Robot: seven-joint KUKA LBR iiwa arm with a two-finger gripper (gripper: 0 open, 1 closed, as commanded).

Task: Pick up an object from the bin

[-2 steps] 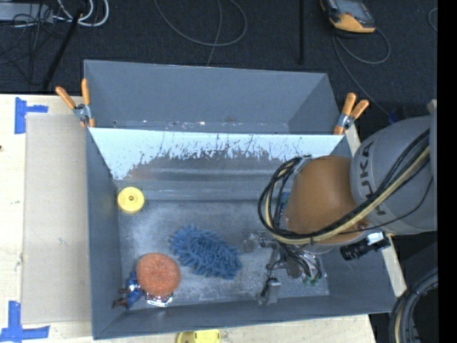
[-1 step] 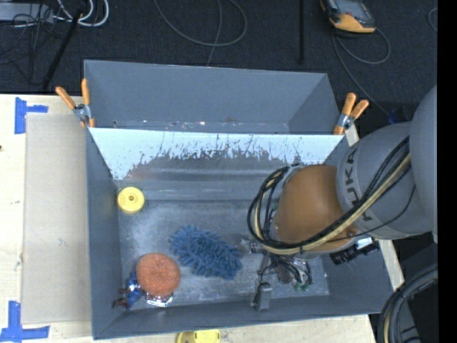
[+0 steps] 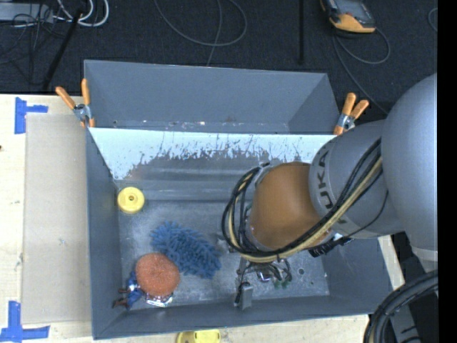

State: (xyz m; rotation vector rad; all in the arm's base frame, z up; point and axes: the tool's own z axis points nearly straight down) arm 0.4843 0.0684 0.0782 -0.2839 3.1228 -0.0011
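On my screen a small yellow disc (image 3: 131, 199) sits at the left. Below it a shaggy blue tuft (image 3: 187, 249) lies just beside a rust-orange scrubbing ball (image 3: 157, 274) (touching, as far as I can tell). Up top, cables (image 3: 90, 8) loop over dark carpet (image 3: 271, 27), with an orange-and-black gadget (image 3: 348, 13) further right.

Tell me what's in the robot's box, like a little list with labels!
box: grey metal bin
left side: yellow round piece, lying alone
middle: blue fuzzy thing on the floor
front left: orange-brown ball, right beside the blue fuzzy thing
robot: gripper low near the front wall, to the right of the blue fuzzy thing
picked up yet: nothing seen in the gripper
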